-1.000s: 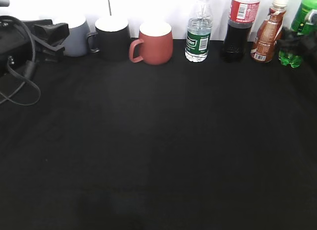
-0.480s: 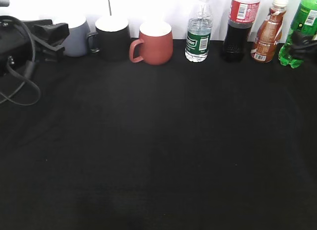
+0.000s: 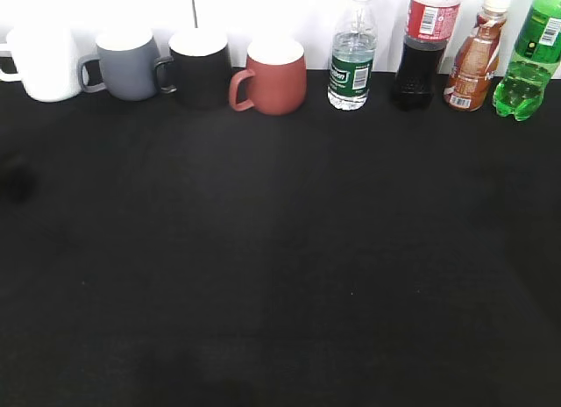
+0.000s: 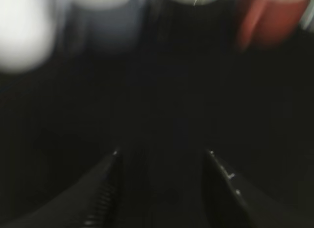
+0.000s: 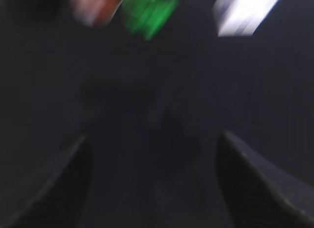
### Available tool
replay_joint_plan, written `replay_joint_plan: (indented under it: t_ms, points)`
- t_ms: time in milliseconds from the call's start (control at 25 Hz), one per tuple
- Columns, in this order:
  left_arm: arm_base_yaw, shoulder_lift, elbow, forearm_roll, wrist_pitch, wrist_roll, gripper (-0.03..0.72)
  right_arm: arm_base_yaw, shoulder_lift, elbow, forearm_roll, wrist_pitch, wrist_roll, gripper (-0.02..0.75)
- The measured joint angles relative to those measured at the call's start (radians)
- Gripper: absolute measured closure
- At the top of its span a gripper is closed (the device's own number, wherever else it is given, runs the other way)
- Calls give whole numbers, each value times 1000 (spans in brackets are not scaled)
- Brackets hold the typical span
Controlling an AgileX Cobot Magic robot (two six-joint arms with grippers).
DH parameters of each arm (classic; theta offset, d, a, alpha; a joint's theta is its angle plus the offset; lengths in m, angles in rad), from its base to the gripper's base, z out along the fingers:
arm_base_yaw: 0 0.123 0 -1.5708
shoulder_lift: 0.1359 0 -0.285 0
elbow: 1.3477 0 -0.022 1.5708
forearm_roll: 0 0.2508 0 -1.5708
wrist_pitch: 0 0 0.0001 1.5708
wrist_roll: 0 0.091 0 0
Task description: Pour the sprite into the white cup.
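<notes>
Exterior view: a single row of containers stands along the far edge of a black-covered table (image 3: 280, 267), against a white wall (image 3: 263, 8). From left to right: the white cup (image 3: 46, 63), handle to the left, at the far-left end; a grey mug (image 3: 125, 65); a black mug (image 3: 198, 67) with a white inside; a red mug (image 3: 273, 75); a clear water bottle (image 3: 351, 60), partly filled; a dark cola bottle (image 3: 422, 47) with a red label; a brown drink bottle (image 3: 473, 60); and the sprite (image 3: 529, 65), upright at the far-right end, its lower body holding bright green liquid. Whether the mugs hold anything cannot be told. Cup and sprite stand well apart, with six containers between them.

Wrist views (both heavily blurred): the left gripper (image 4: 162, 161) and the right gripper (image 5: 153, 154) each hang above the black cloth with jaws spread and nothing between them. Only the left gripper appears in the exterior view, at its left edge.
</notes>
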Motion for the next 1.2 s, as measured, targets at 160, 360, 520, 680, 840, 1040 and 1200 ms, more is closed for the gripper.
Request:
replay_joint_plan:
  t_ms: [160,360,520,680,840,1040,1200]
  points:
    - [0,-298,0,-14,277,46,208,77,-299,0,150,368,-102,158]
    - [0,-689,106,44,400,89,154,77,-721,42,152,624,-137,158]
    - [0,-832,217,39,359,115,154,78,-916,206,153,637,-202,158]
    - [0,-836,236,15,325,163,154,78,-939,253,156,569,-220,158]
    - [0,-836,236,-27,325,220,154,78,-939,280,158,512,-230,158]
    - [0,-836,236,-30,325,223,190,78,-939,280,158,511,-231,158]
    - [11,-852,236,-30,325,224,200,75,-941,280,157,511,-231,158]
